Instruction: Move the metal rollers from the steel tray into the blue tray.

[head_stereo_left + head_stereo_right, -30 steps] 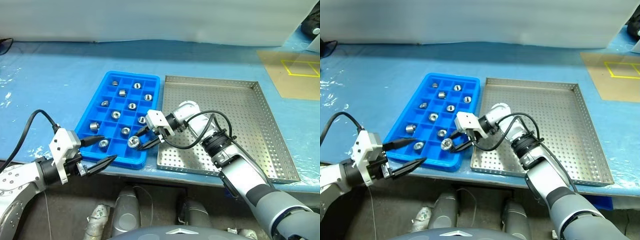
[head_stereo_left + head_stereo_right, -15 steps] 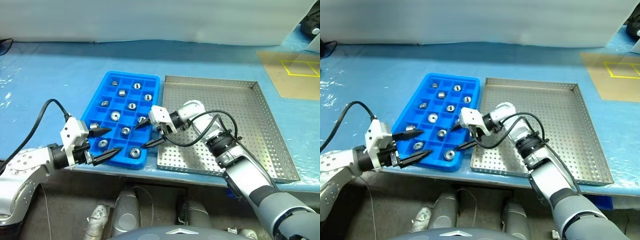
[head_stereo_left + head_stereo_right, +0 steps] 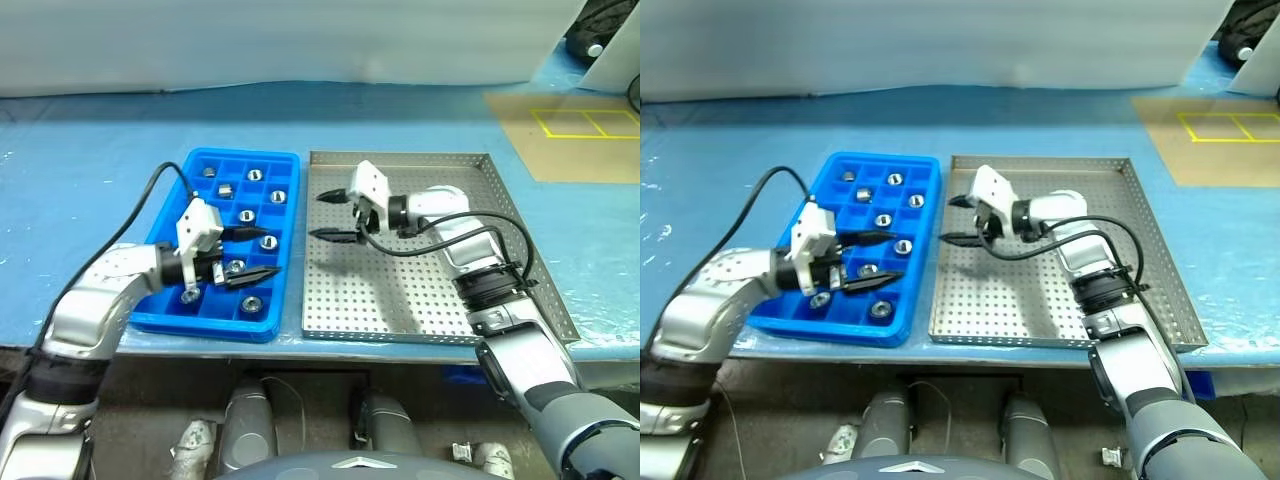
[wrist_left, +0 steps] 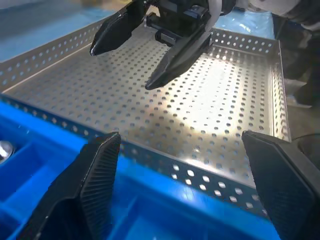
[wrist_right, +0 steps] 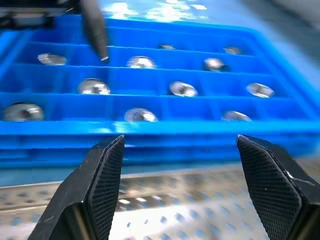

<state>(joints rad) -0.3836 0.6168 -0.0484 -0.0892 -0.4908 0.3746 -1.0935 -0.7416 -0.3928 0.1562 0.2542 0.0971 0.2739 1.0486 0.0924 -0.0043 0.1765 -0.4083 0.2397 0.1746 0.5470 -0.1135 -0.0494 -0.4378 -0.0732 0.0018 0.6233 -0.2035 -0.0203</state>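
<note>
A: Where did we find the metal rollers [image 3: 268, 241]?

B: We found them all in the blue tray [image 3: 279, 164], one to a compartment, spread from the far row to the near row. We recorded one roller near the front edge at the right-hand column and another close to the front left corner. The right wrist view showed about ten shiny pieces in the grid cells.

A: And the steel tray [image 3: 520, 235]?

B: It lay on the blue-covered counter [image 3: 90, 140], just beside the blue tray on the robot's right, their long sides nearly touching. We saw only bare perforated floor [image 4: 210, 100] in it.

A: State of the left gripper [image 3: 258, 253]?

B: Its jaws stood apart and gripped nothing. It hung over the near half of the blue tray and pointed toward the steel tray. Whether its fingertips touched the tray or a roller, we could not tell.

A: State of the right gripper [image 3: 332, 217]?

B: Its jaws also stood apart and empty. It was over the steel tray, at that tray's side nearest the blue tray, with its fingers [image 4: 172, 62] pointing toward the blue tray. The two grippers faced each other across the trays' shared edge and stayed apart.
</note>
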